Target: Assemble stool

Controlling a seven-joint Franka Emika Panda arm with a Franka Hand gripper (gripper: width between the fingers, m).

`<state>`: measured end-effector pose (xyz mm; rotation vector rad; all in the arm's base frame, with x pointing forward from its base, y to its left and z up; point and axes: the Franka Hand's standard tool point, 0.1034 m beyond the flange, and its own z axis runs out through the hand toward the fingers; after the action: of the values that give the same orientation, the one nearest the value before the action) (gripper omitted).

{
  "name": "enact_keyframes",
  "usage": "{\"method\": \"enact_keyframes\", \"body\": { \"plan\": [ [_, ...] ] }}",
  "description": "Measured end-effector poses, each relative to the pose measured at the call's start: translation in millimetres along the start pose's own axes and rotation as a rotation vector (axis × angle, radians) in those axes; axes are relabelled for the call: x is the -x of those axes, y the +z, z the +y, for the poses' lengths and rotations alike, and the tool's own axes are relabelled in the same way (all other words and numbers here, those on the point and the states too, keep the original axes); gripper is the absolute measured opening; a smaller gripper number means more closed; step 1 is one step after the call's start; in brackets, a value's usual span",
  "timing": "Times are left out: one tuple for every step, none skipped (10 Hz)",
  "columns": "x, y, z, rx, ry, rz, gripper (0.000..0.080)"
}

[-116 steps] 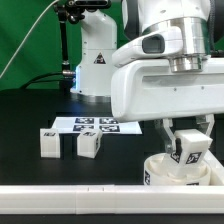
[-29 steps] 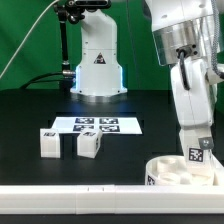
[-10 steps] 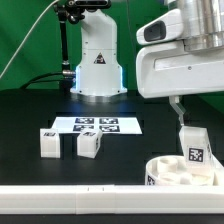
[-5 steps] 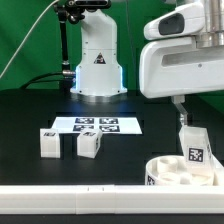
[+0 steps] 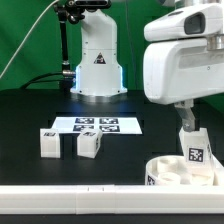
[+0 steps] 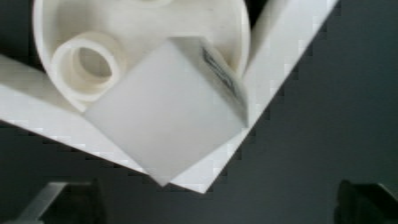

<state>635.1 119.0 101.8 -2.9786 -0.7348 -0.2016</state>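
Just under wide-open gripper (image 5: 186, 116), tagged leg (image 5: 196, 152) standing in round seat (image 5: 165, 172), ungripped.

A black tabletop (image 5: 30, 115) is seen. Below the pincer (image 5: 184, 114), the round seat (image 5: 168, 176) is rested on it. Well away from the pincer, toward the exterior view's left, one loose leg (image 5: 50, 142) and another leg (image 5: 89, 144) are set side by side, just beside the marker board (image 5: 100, 125). A long white bar (image 5: 70, 198) is laid along the front edge.

The seat (image 5: 165, 172), the leg (image 5: 194, 150) in it and two loose legs (image 5: 50, 142) (image 5: 89, 144) before the marker board (image 5: 97, 125) are coloured white and marked with black-and-white square tags; the table (image 5: 30, 115) is coloured black.
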Motion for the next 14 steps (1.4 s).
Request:
{"method": "enact_keyframes", "body": {
  "plan": [
    [2.2,4.2,0.2,0.006,-0.108,-0.011,0.0649],
    [4.2,7.3,0.7,0.008,-0.174,-0.018,0.0649],
    [6.0,9.6,2.2,0.008,-0.264,-0.023,0.0649],
    [7.2,11.3,3.0,0.009,-0.336,-0.028,0.0649],
    [8.7,13.6,3.7,0.012,-0.411,-0.035,0.0649],
    [10.7,16.9,4.5,0.011,-0.466,-0.042,0.0649],
    [11.8,20.0,4.7,0.010,-0.468,-0.047,0.0649],
    [11.4,23.2,5.3,0.010,-0.471,-0.051,0.0649],
    [11.7,24.0,5.2,0.010,-0.471,-0.052,0.0649],
    [11.7,24.1,5.3,0.010,-0.470,-0.053,0.0649],
    [11.8,24.0,5.4,0.010,-0.469,-0.053,0.0527],
    [11.9,24.1,5.5,0.010,-0.469,-0.053,0.0391],
    [11.9,24.0,5.8,0.010,-0.468,-0.053,0.0391],
    [11.9,24.0,5.9,0.010,-0.452,-0.052,0.0338]
  ]
}}
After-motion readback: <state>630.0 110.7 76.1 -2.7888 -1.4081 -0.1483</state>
